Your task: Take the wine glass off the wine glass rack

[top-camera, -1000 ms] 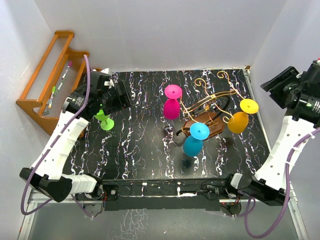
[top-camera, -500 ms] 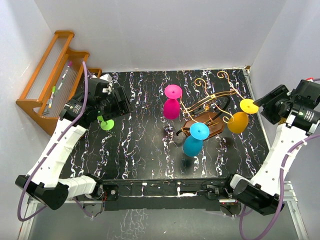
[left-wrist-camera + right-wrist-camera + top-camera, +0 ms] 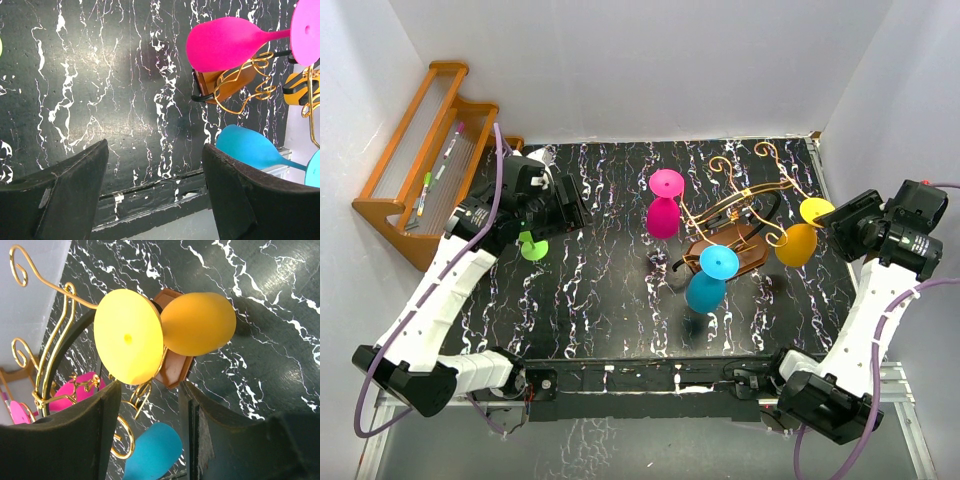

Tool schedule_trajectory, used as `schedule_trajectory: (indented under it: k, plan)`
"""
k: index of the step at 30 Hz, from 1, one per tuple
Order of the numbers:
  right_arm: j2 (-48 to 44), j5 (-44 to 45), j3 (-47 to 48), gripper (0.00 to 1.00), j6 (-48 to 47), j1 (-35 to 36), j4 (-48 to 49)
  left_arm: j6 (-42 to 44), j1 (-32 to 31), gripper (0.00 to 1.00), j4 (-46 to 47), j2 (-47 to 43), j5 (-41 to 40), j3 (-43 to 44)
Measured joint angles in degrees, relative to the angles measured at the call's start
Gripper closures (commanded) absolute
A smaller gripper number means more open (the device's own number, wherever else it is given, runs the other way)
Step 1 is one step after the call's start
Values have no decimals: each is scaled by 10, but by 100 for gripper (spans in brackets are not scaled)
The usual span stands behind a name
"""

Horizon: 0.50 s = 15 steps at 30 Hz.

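The wine glass rack (image 3: 745, 200), gold wire scrolls on a small dark brown base (image 3: 740, 250), stands right of centre. A pink wine glass (image 3: 665, 205), a blue one (image 3: 710, 280) and a yellow one (image 3: 805, 232) hang from it upside down. My right gripper (image 3: 842, 225) is open and empty, just right of the yellow glass; in the right wrist view the yellow foot disc (image 3: 127, 337) and bowl (image 3: 200, 322) lie just ahead of my open gripper (image 3: 150, 430). My left gripper (image 3: 565, 205) is open and empty at the left, beside a green glass (image 3: 532, 247) on the table.
An orange-brown stepped shelf (image 3: 430, 150) with pens stands at the back left. White walls close in the back and both sides. The left wrist view shows the pink glass (image 3: 225, 42), the blue glass (image 3: 250, 147) and the table's near edge (image 3: 165, 187).
My right arm has swung in to the left, bringing its open gripper up to the yellow glass. My left gripper has barely moved, still beside the green glass.
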Motion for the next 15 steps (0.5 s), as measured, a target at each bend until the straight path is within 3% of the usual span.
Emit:
schedule_trajectory:
  k: [15]
  plan:
    - [-16,21,-65,52,42,0,72,0,-1,27,11,6,2,0]
